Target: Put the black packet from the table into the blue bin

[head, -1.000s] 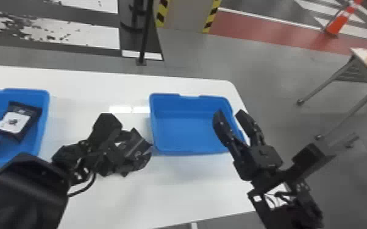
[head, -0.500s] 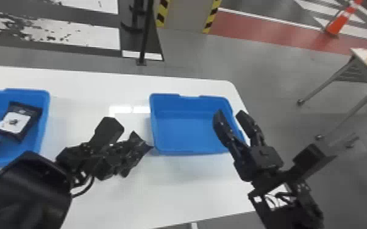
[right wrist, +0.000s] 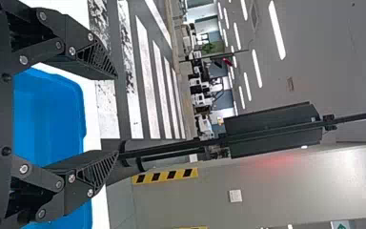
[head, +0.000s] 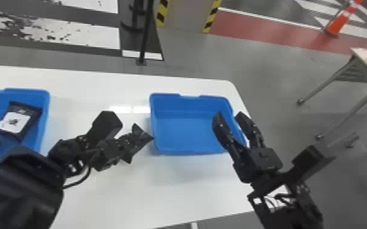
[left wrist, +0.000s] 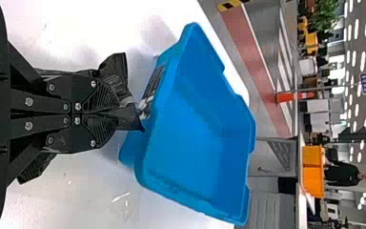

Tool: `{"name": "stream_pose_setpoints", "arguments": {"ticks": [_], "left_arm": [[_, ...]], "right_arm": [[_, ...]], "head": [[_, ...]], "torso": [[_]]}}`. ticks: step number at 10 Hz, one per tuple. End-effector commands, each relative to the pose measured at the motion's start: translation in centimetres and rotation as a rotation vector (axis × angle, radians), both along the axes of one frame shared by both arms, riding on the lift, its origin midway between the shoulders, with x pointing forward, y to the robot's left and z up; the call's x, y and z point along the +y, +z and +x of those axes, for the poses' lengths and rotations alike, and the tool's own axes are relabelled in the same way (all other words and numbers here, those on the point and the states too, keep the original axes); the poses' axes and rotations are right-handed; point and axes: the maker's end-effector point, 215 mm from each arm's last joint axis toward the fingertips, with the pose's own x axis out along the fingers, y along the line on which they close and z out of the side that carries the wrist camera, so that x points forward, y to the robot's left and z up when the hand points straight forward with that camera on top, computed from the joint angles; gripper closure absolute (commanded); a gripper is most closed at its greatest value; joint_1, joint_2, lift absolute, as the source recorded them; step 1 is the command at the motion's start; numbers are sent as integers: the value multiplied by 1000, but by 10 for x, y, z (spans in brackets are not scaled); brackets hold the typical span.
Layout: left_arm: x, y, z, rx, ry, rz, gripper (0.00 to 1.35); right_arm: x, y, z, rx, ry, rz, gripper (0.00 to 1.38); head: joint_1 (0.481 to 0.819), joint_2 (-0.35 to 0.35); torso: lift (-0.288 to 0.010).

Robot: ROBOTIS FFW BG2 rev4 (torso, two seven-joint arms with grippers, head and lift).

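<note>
The black packet [left wrist: 129, 116] is pinched in the nearly closed left gripper [left wrist: 106, 114], just beside the blue bin [head: 189, 131]. Grasping looks done; carrying it over the rim and releasing are left. The right gripper [head: 229, 114] stands open, empty

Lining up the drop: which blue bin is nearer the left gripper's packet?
The right-hand bin, right beside the held packet; the left-hand bin, farther off, holds a white-labelled packet.

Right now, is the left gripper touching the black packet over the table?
Touching. The left wrist view shows it: the left gripper has both fingers closed on the black packet, which sticks out past their tips.
</note>
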Motion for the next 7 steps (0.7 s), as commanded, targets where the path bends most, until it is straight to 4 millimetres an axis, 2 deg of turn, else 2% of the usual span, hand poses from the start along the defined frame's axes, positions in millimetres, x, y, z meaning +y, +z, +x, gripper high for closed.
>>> {"name": "stream_pose_setpoints", "arguments": {"ticks": [1, 2, 3, 4, 5, 7], "left_arm": [[27, 19, 13, -33, 48, -16, 1220], [51, 29, 16, -45, 89, -23, 1220], [85, 42, 22, -75, 144, -15, 1220], [123, 45, 29, -87, 200, 4, 1220], [173, 54, 35, -114, 276, 31, 1220], [258, 69, 39, -151, 420, 82, 1220]], "right_arm": [[0, 0, -1, 3, 0, 0, 510], [2, 1, -2, 1, 2, 0, 510], [3, 2, -2, -1, 4, 0, 510], [3, 2, -3, 1, 3, 1, 510], [3, 0, -4, 5, 4, 5, 510], [3, 2, -4, 2, 4, 6, 510]], "head": [[695, -350], [695, -350], [695, -350], [695, -311], [695, -263], [695, -179]], "torso": [[-110], [-110], [-110], [-110], [-110], [-110]]}}
